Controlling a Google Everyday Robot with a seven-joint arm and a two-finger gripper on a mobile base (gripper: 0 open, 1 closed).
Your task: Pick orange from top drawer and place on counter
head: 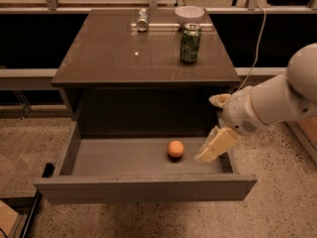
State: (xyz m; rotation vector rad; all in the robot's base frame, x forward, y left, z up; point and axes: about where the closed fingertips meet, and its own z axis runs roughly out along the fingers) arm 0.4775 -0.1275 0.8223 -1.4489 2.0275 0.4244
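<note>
The orange point(175, 148) lies on the floor of the open top drawer point(143, 188), right of its middle. My gripper point(208, 129) hangs over the drawer's right end, just right of the orange and apart from it. It is open and empty: one cream finger point(216, 145) points down toward the drawer floor and the other point(219, 100) sits higher, by the cabinet's edge. The white arm reaches in from the right. The dark-brown counter point(124, 58) tops the cabinet above the drawer.
A green can point(190, 43) stands on the counter toward the front right. A white bowl point(189, 14) and a small silver can lying on its side point(142, 20) sit at the counter's back edge. Speckled floor surrounds the cabinet.
</note>
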